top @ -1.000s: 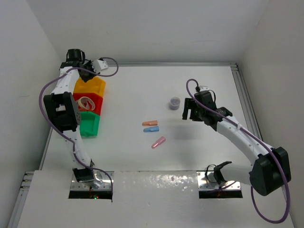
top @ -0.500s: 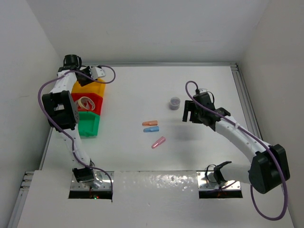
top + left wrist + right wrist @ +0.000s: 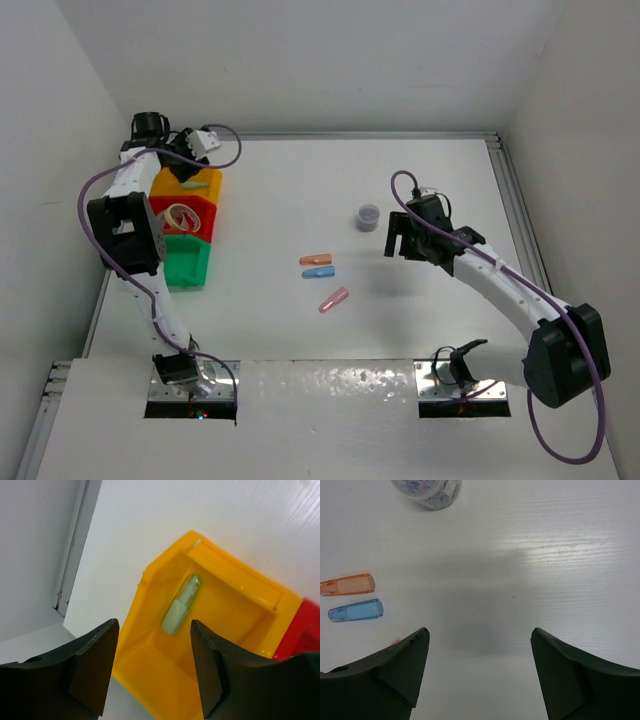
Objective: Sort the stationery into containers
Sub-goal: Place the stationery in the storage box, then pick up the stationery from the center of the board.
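Our left pincer (image 3: 154, 630) hangs spread and empty above the yellow-orange bin (image 3: 235, 605). The green capsule (image 3: 181, 606) lies on the bin floor, just past the gap between the fingers. The red bin (image 3: 306, 625) adjoins at right. Our right pincer (image 3: 477, 640) is also released, over bare table (image 3: 560, 555). The orange capsule (image 3: 347, 585) and blue capsule (image 3: 356, 611) lie side by side beyond its left finger, and the grey-purple cylinder (image 3: 427, 492) sits farther ahead.

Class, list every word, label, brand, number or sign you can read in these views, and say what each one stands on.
None: no view shows any readable text.
The yellow bin, red bin and green bin are plain.
The green capsule, orange capsule, blue capsule and pink capsule carry no print.
The small jar shows no label.
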{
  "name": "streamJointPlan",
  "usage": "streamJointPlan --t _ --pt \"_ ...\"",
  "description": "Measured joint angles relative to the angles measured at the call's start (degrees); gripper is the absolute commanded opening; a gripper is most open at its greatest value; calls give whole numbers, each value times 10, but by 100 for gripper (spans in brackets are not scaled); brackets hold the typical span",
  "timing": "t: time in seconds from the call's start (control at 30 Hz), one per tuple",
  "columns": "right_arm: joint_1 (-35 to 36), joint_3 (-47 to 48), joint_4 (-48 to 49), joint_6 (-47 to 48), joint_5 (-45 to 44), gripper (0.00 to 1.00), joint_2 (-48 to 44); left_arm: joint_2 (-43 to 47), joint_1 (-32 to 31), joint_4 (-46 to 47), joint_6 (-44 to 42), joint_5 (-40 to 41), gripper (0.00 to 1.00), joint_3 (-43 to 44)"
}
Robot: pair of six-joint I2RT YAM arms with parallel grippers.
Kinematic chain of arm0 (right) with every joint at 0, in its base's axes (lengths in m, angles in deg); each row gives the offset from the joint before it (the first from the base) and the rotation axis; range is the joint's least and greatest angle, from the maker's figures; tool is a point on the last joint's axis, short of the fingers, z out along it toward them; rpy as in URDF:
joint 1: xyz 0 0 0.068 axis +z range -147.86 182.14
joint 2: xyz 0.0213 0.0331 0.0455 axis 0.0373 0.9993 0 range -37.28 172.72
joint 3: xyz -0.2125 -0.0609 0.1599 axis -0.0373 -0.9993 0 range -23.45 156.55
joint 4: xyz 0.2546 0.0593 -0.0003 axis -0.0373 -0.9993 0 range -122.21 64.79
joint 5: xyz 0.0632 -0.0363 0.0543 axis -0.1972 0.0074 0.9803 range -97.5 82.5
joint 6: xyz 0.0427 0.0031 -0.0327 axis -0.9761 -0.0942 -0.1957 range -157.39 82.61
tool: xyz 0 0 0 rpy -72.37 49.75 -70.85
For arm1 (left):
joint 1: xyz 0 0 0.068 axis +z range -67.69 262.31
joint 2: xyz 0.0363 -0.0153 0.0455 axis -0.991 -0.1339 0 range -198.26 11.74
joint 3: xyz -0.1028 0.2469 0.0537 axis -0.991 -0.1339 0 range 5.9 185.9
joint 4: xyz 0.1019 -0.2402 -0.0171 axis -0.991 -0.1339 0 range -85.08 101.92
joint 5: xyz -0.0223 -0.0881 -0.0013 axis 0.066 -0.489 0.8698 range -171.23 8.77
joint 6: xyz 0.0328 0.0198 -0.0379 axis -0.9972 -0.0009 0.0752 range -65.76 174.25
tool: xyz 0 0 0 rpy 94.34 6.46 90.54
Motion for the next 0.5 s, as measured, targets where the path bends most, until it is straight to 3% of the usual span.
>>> streamJointPlan --t 0.1,0.2,0.37,0.5 --pt "0 0 0 -2 0 81 -2 21 -12 9 87 -25 43 0" --pt "0 -10 3 -6 1 81 -10 63 -45 0 155 -29 43 -6" --pt "1 -39 5 -14 2 81 -32 156 -188 -25 207 -43 54 -116" --pt "2 -55 5 -19 3 81 -44 152 -310 -51 239 -45 56 -205"
